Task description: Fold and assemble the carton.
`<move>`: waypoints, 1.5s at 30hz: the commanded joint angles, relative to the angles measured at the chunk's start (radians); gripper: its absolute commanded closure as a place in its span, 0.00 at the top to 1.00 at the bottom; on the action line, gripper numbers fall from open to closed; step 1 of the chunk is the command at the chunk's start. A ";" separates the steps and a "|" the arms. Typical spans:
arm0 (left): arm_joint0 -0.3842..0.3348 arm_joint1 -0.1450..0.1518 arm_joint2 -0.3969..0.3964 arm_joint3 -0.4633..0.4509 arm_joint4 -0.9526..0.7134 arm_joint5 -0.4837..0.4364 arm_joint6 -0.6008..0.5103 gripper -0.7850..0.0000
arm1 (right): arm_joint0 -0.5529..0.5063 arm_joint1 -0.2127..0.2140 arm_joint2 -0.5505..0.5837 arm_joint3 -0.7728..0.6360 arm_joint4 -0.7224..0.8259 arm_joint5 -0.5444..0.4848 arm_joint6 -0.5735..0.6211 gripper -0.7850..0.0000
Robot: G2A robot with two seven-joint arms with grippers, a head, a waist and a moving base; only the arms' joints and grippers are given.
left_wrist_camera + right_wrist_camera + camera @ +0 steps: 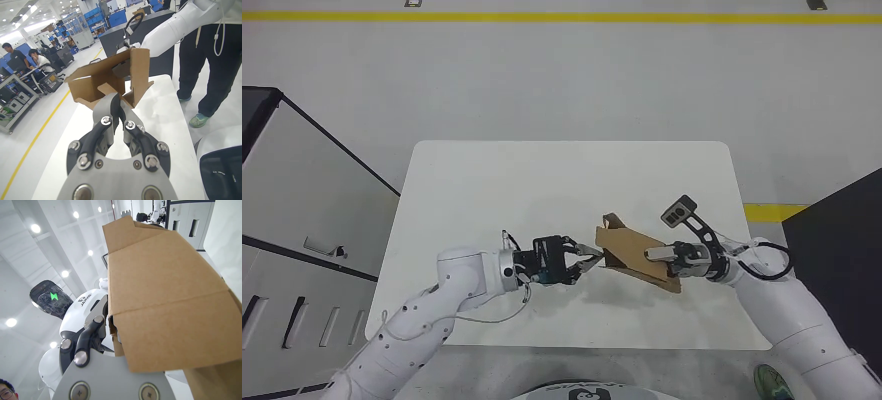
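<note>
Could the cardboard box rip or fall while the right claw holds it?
Maybe. The left claw is shut with nothing in it, its tips close to a flap edge of the carton, so a push might tear or crease it. The right claw holds the other end, with the carton tilted above the table; if that grip slips, it could drop or fold wrong.

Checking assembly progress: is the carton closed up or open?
Open: the carton shows its hollow inside, with flaps sticking out unfolded.
</note>
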 commanded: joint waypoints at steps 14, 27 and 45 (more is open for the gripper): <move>-0.019 -0.004 0.002 0.023 -0.040 -0.003 0.003 0.00 | -0.021 -0.002 0.031 -0.014 -0.030 -0.004 0.034 0.00; -0.042 -0.010 0.047 0.024 -0.010 -0.025 0.042 0.00 | -0.035 -0.007 0.055 -0.019 -0.046 0.006 -0.001 0.00; -0.029 -0.003 0.047 -0.001 0.026 -0.047 0.075 0.00 | -0.038 -0.021 0.051 -0.034 -0.067 0.025 -0.037 0.00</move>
